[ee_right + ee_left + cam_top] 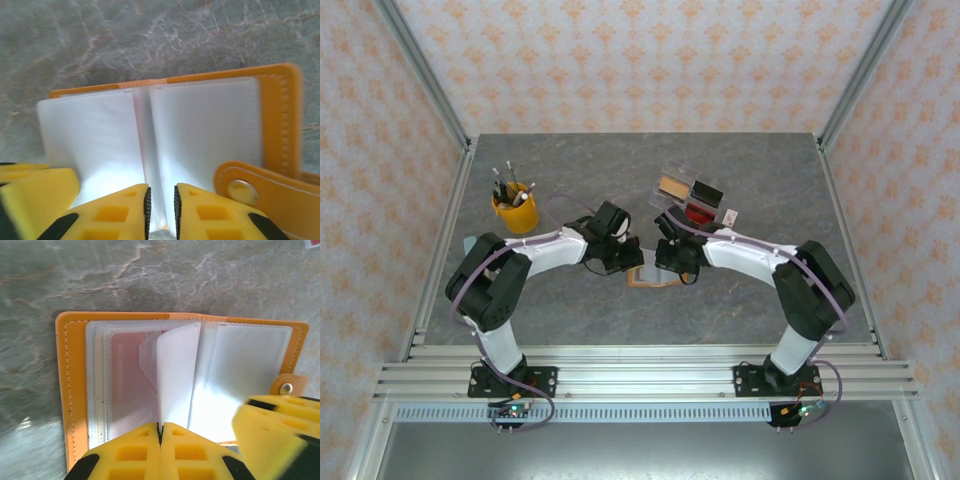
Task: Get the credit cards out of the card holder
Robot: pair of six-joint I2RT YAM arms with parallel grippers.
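The orange card holder (650, 279) lies open mid-table on grey marbled stone, its near edge in view. My left gripper (160, 436) is pressed together on one upright clear plastic sleeve (175, 372). One pink card (127, 385) shows through cloudy film (print unreadable). My right gripper (160, 205) leaves a narrow gap; whether it grips, I cannot tell.

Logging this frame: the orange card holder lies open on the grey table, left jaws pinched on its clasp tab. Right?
Not the clasp tab: the left gripper has its jaws shut on a clear sleeve, as the left wrist view shows. The card holder does lie open on the grey table.
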